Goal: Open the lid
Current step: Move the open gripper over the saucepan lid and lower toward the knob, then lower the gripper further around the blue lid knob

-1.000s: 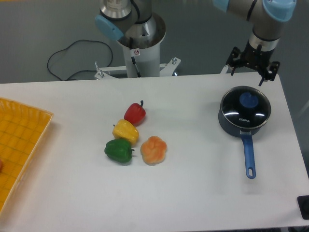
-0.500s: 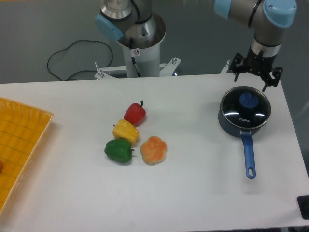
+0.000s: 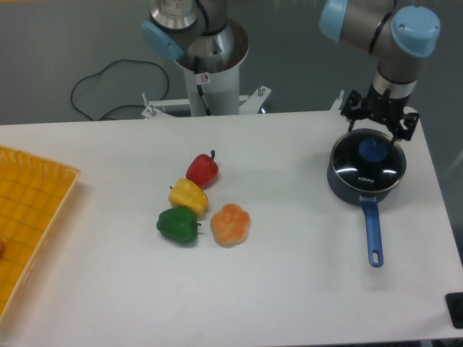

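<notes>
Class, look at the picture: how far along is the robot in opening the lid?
Done: nothing yet; the lid sits closed on the saucepan. In hand: the tool hangs open above the far rim, near the blue knob, gripping nothing. Left: lowering, closing on the knob, lifting the lid off.

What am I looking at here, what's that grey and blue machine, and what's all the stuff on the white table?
This is one picture from a fixed camera looking down at a white table. The grey and blue machine is a robot arm; its base stands behind the table, and at its end is a two-finger gripper, open and holding nothing. It hangs above the far edge of a dark blue saucepan with a long handle. The pan is covered by a round dark glass lid with a blue knob, which the arm is meant to lift off. In the middle lie four peppers: red, yellow, green and orange. A yellow tray sits at the left edge.
</notes>
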Controlling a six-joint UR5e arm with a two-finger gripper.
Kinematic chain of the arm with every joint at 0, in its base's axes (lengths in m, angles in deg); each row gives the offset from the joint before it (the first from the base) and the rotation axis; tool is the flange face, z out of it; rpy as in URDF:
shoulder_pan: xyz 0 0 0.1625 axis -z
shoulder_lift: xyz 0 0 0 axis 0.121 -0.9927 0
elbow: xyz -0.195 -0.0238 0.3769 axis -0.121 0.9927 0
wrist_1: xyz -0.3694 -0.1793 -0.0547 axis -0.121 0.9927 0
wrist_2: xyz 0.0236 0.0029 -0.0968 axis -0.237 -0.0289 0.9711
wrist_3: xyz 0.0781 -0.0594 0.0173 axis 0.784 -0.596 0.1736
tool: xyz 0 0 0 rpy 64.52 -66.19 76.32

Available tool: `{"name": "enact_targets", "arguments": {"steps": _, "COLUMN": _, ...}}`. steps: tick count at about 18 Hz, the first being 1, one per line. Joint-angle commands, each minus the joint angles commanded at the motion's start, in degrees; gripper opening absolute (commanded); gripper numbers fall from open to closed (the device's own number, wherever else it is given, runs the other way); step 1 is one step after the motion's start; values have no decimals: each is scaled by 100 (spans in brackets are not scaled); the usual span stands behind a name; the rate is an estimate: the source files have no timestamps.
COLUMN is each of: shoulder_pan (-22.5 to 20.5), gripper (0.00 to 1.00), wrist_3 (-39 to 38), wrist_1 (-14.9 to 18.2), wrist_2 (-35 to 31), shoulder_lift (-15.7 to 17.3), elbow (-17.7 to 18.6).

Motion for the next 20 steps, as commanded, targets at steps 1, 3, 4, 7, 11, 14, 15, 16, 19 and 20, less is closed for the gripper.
{"name": "enact_targets", "arguments": {"steps": 1, "shoulder_pan": -9, "gripper": 100, "wrist_3": 0, "wrist_1": -53, "wrist_2": 0, "shoulder_lift": -9, "elbow": 9}}
{"name": "enact_targets", "arguments": {"steps": 3, "shoulder_pan": -9, "gripper": 100, "wrist_3": 18, "wrist_1": -97, "wrist_2": 0, "shoulder_lift": -44, "elbow": 1}}
{"name": "enact_targets", "arguments": {"steps": 4, "shoulder_pan": -9, "gripper": 100, "wrist_3": 26, "wrist_1": -149, "wrist_2": 0, "shoulder_lift": -61, "elbow": -8}}
{"name": "enact_targets", "arguments": {"steps": 7, "shoulder_pan": -17, "gripper": 100, "wrist_3": 70, "wrist_1": -159, "wrist_2": -18, "shoulder_lift": -88, "elbow": -52}}
{"name": "enact_targets", "arguments": {"steps": 11, "shoulder_pan": -53, "gripper": 100, "wrist_3": 229, "wrist_1": -159, "wrist_2": -18, "shoulder_lift": -88, "elbow": -96}}
{"name": "enact_targets", "arguments": {"steps": 14, "shoulder_pan": -44, "gripper": 100, "wrist_3": 220, "wrist_1": -159, "wrist_2": -18, "shoulder_lift": -105, "elbow": -96}}
{"name": "enact_targets", "arguments": {"steps": 15, "shoulder_pan": -35, "gripper": 100, "wrist_3": 202, "wrist_1": -159, "wrist_2": -18, "shoulder_lift": -114, "elbow": -96}}
{"name": "enact_targets", "arguments": {"steps": 16, "shoulder_pan": -26, "gripper": 100, "wrist_3": 194, "wrist_1": -159, "wrist_2": -18, "shoulder_lift": -132, "elbow": -96}}
{"name": "enact_targets", "arguments": {"steps": 19, "shoulder_pan": -18, "gripper": 100, "wrist_3": 185, "wrist_1": -159, "wrist_2": -18, "shoulder_lift": -141, "elbow": -96}}
{"name": "enact_targets", "arguments": {"steps": 20, "shoulder_pan": -18, "gripper": 100, "wrist_3": 185, "wrist_1": -167, "wrist_2": -18, "shoulder_lift": -149, "elbow": -96}}
